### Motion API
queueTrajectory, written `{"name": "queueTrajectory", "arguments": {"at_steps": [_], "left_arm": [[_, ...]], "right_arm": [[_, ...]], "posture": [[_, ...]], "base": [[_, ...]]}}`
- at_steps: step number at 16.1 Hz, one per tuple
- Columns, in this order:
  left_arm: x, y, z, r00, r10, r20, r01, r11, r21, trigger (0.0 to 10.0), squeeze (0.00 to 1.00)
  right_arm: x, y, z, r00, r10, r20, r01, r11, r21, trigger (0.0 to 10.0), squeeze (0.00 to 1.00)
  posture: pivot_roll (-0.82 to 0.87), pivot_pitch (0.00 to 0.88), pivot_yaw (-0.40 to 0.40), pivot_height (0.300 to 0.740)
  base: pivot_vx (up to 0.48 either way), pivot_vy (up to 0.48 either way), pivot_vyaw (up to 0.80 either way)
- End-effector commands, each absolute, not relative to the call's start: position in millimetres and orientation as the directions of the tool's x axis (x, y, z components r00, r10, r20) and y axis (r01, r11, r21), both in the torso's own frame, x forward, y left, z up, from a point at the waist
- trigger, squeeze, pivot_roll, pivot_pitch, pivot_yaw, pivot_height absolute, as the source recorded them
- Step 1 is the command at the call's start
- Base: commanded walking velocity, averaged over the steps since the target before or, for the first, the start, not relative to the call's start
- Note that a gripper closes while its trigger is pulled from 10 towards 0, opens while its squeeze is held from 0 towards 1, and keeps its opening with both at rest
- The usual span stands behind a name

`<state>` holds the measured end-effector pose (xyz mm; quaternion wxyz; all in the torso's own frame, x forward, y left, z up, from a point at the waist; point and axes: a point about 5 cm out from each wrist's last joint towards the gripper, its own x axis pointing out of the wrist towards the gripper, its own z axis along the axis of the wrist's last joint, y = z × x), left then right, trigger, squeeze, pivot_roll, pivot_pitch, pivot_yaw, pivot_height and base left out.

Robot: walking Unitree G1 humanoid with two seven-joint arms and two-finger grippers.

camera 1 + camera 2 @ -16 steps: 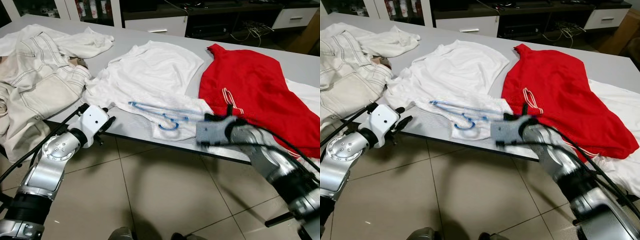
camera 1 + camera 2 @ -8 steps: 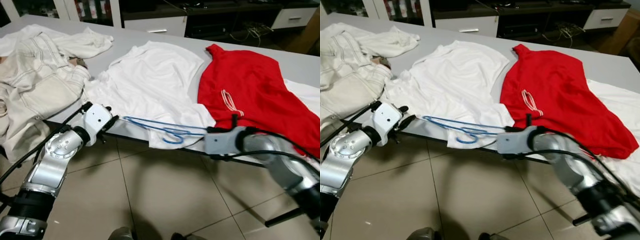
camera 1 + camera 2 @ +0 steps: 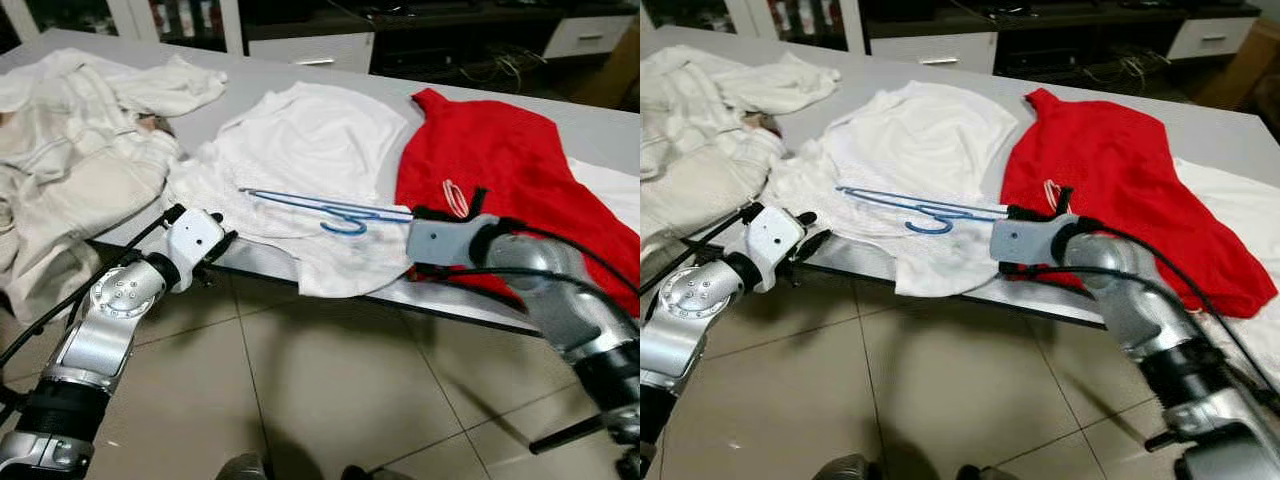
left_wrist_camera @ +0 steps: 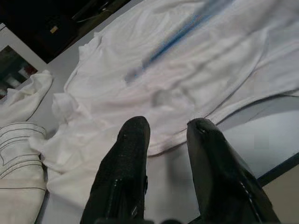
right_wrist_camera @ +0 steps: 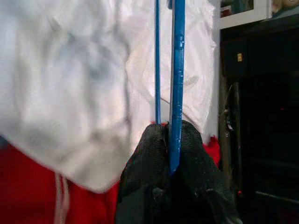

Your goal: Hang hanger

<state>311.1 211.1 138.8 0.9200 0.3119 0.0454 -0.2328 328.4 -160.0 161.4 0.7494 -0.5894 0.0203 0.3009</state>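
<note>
Left eye view: the right gripper (image 3: 415, 215) pinches one end of a thin blue wire hanger (image 3: 320, 208), holding it level just above the white cotton T-shirt (image 3: 310, 150) spread on the grey table (image 3: 250, 75), with the hook hanging down toward the cloth. The left gripper (image 3: 222, 240) hovers at the near table edge, left of the hanger and apart from it. A red sleeveless top (image 3: 500, 160) lies to the right, and cream trousers with dark stitching (image 3: 70, 150) lie heaped at the far left. Right eye view: the same layout, with beige floor tiles (image 3: 940, 390) below the table and dark cabinets (image 3: 1040, 40) beyond its far side. Left wrist view: the two black fingers (image 4: 124, 172) stand narrowly parted and hold nothing, pointing at the shirt's hem. Right wrist view: the fingers are closed tight on the hanger's blue wire, which runs away over the white shirt. By my judgement the hanger is picked up, but nothing is threaded onto it or hung yet, so most of the task remains.
</note>
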Motion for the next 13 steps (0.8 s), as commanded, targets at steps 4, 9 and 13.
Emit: {"name": "queueTrajectory", "arguments": {"at_steps": [4,9,13], "left_arm": [[310,211,139,0.884,-0.407,-0.231,0.463,0.692,0.554,10.0,0.00],[309,211,140,0.884,-0.407,-0.230,0.463,0.691,0.556,10.0,0.00],[310,210,139,0.882,-0.410,-0.232,0.466,0.690,0.554,10.0,0.00]], "right_arm": [[336,-147,150,0.830,0.388,-0.401,-0.468,0.092,-0.879,10.0,0.00],[324,-154,138,0.746,0.403,-0.531,-0.571,-0.023,-0.820,10.0,0.00],[312,-172,135,0.690,0.389,-0.611,-0.641,-0.066,-0.765,10.0,0.00]], "posture": [[0.10,0.053,-0.054,0.740],[0.10,0.050,-0.053,0.740],[0.09,0.048,-0.052,0.740]], "base": [[0.000,0.000,0.00],[0.000,0.000,0.00],[0.000,0.000,0.00]]}}
